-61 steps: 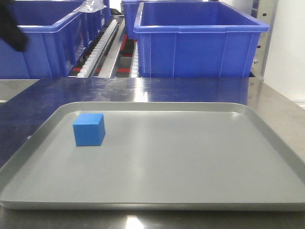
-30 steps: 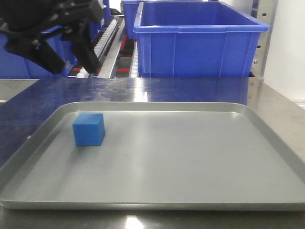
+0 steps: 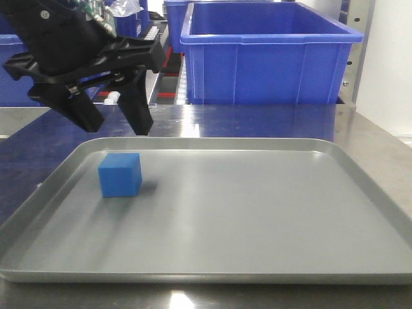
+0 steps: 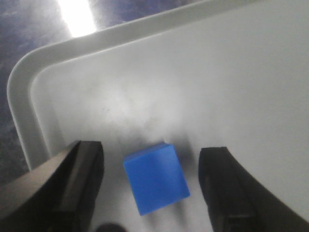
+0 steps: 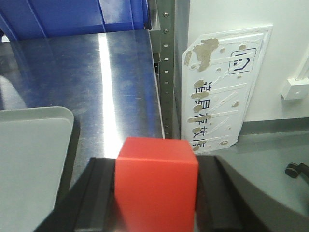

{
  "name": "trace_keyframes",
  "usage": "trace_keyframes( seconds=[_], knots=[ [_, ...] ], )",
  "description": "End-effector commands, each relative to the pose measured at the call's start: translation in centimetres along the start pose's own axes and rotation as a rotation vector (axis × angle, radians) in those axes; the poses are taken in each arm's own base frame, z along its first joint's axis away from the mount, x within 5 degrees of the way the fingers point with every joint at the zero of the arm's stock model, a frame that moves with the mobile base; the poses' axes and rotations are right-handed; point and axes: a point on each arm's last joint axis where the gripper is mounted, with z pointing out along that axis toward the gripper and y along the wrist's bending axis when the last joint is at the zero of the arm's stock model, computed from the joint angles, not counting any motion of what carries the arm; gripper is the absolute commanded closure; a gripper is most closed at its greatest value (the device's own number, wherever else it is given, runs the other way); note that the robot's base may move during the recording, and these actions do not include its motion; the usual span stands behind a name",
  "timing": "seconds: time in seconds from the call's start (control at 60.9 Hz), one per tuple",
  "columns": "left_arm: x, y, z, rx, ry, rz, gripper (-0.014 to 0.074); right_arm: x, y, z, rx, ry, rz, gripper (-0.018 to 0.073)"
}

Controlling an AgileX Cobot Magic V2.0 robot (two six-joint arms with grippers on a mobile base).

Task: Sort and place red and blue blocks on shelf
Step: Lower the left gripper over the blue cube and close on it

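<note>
Straddling the blue block (image 3: 120,174) (image 4: 155,178) from above, my left fingers (image 3: 138,109) (image 4: 79,183) are spread wide and hold nothing; in the wrist view one black finger shows on each side of it, with bare tray between each and the block; the block sits flat on the grey tray (image 3: 270,219) (image 4: 21,101), near the rounded corner that is far-left in the front view. My right fingers (image 5: 99,193) are clamped on the red block (image 5: 156,186), one against each side face, and carry it in the air; below it I see the steel desk (image 5: 111,72) (image 3: 270,122) and a corner of the same tray (image 5: 34,145), with a perforated steel post (image 5: 166,58) just beyond. Behind the desk stands the shelf (image 3: 138,55) with its white roller track, flanked by big blue bins (image 3: 270,58).
</note>
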Motion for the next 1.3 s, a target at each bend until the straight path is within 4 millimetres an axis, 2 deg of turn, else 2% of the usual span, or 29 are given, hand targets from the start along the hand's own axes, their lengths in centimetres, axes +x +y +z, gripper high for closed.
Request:
trace_keyframes(
  seconds=[0.0,0.263,0.624,1.085,1.282],
  knots=[
    [-1.2,-0.6,-2.0,0.026,-0.097,-0.029,0.0109,-1.6,0.2,-0.3,-0.015,-0.103,-0.003,0.051],
    [-1.0,-1.1,-1.5,0.031,-0.081,-0.048,0.0109,-1.6,0.2,-0.3,-0.015,-0.103,-0.003,0.051],
    [-0.2,-2.0,0.7,0.0,-0.006,-0.035,0.0111,-1.6,0.2,-0.3,-0.015,-0.103,-0.003,0.051],
    [-0.2,-1.8,0.9,-0.02,-0.003,-0.065,0.0115,-1.6,0.2,-0.3,-0.015,-0.103,-0.003,0.051],
    [0.0,-1.8,1.5,-0.029,0.021,-0.065,0.0115,-1.6,0.2,-0.3,-0.015,-0.103,-0.003,0.051]
  ],
)
